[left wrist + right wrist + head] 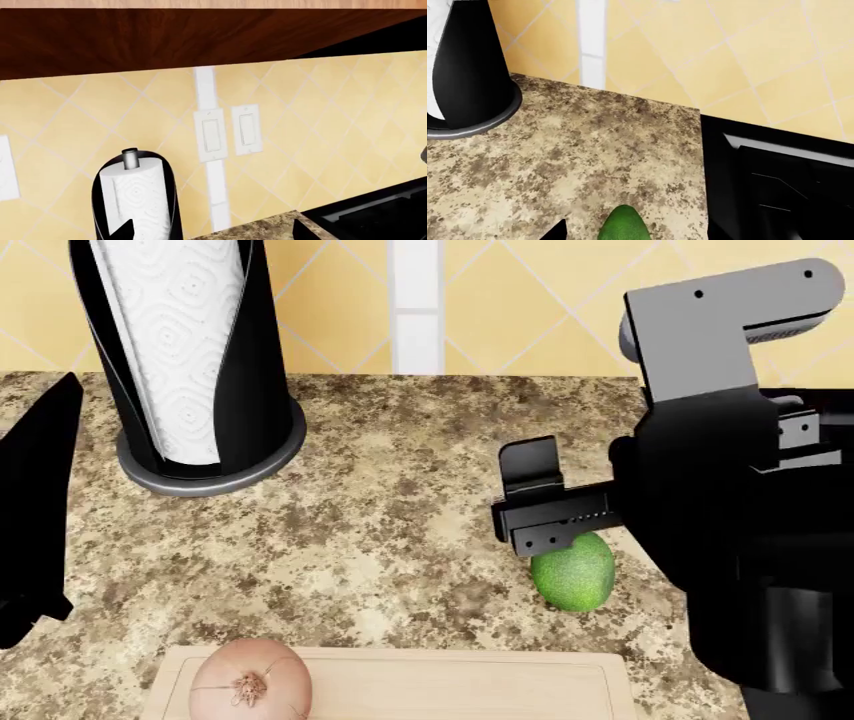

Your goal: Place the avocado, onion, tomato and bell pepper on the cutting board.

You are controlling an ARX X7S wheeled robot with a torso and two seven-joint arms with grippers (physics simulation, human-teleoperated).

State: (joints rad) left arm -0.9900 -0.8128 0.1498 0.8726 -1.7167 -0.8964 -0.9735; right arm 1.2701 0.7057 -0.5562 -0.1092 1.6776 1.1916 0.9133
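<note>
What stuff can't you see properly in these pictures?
- Avocado: top hidden behind the right gripper in the head view; grip unclear.
- Onion and cutting board: cut off by the head view's bottom edge.
- Tomato, bell pepper: in no view.
- Left gripper: not identifiable.

A broad stretch of speckled brown granite countertop (pixel 360 520) lay open between the tall black paper-towel holder (pixel 187 360) at the back left and the smooth green avocado (pixel 575 570). The right arm's black gripper (pixel 554 512) hung directly above the avocado, blocking access from overhead. The pale wooden cutting board (pixel 467 685) at the near edge carried a round pinkish-tan onion (pixel 251 680) at its left end, its remaining surface bare. A black cooktop (pixel 780 175) bordered the counter's right edge, and yellow tiled wall (pixel 727 55) closed the back.
</note>
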